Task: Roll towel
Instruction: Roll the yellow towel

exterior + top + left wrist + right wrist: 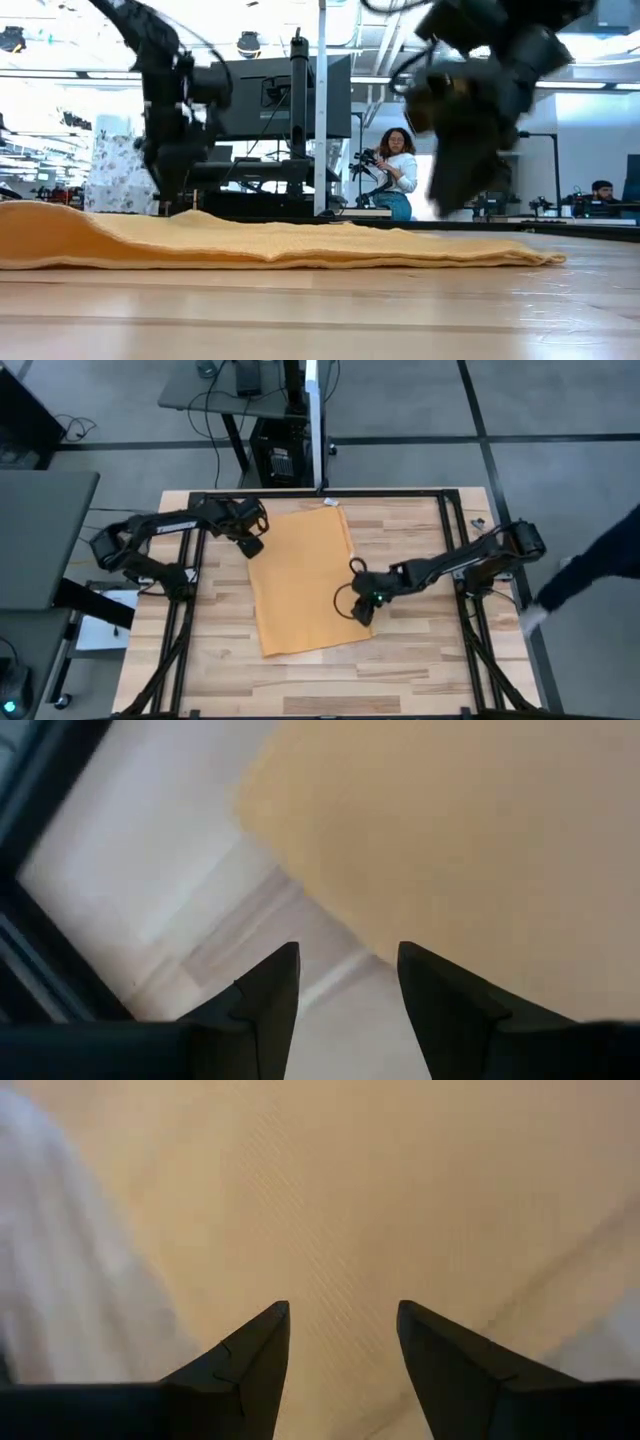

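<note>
The mustard-orange towel (303, 580) lies spread flat on the wooden table, its small white tag (333, 503) at the far edge; it also shows in the low view (270, 245). My left gripper (250, 546) hovers open above the towel's far left corner (262, 795), touching nothing. My right gripper (362, 610) hovers open above the towel's right edge, over the cloth (340, 1230), touching nothing.
The black frame rails (455, 550) run along the table's sides. Bare wood (400, 670) lies near and to the right of the towel. A person's arm (590, 575) reaches in at the right, beyond the table. People show in the room behind (395, 170).
</note>
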